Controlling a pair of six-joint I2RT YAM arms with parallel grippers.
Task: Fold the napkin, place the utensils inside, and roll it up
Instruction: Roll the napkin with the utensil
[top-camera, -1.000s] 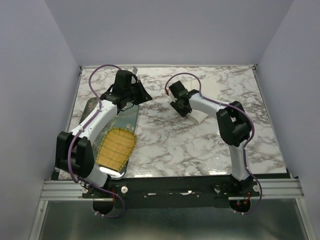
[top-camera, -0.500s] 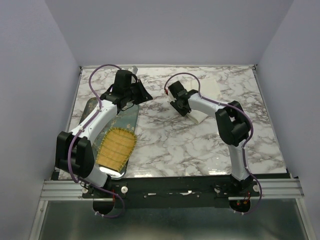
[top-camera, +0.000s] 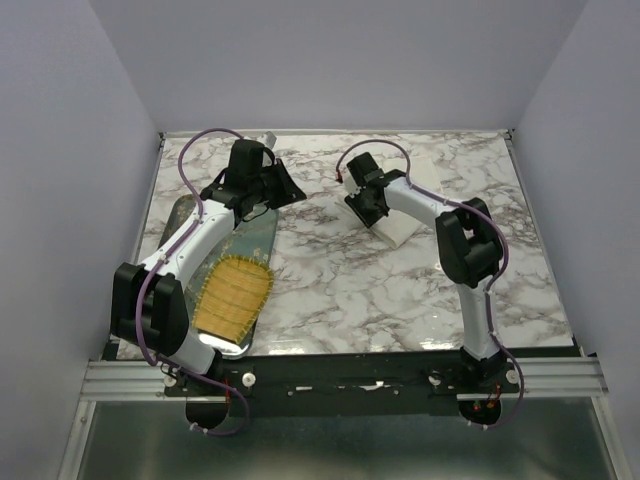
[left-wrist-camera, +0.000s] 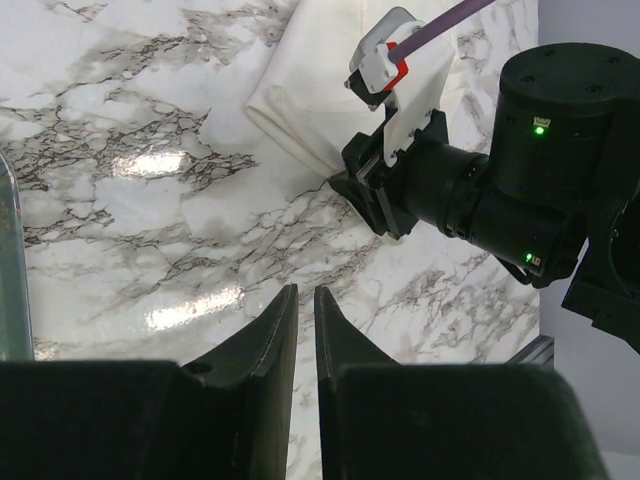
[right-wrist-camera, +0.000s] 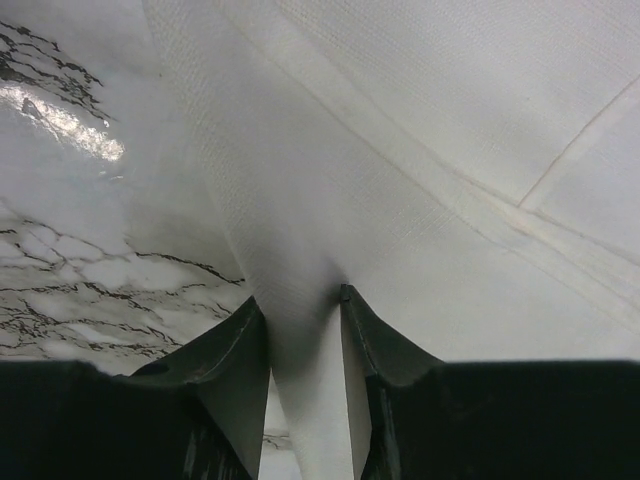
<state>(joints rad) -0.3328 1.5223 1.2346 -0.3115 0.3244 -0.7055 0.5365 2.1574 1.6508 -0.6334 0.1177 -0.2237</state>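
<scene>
Marble tabletop (top-camera: 330, 270), no readable writing anywhere. Left gripper (left-wrist-camera: 300, 305) hovers with its fingers nearly pressed together, nothing between them, beside the yellow mat (top-camera: 233, 291). Further right, the right gripper (right-wrist-camera: 303, 305) is closing on a fold of the cream napkin (right-wrist-camera: 420, 180), which lies far-right. Only the wrist view shows that fold between the fingers.

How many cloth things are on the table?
2. The cream napkin lies far right of centre, between the closing fingers of the right end effector. The yellow fringed mat sits on a tray at the near left. Others may be hidden.
</scene>
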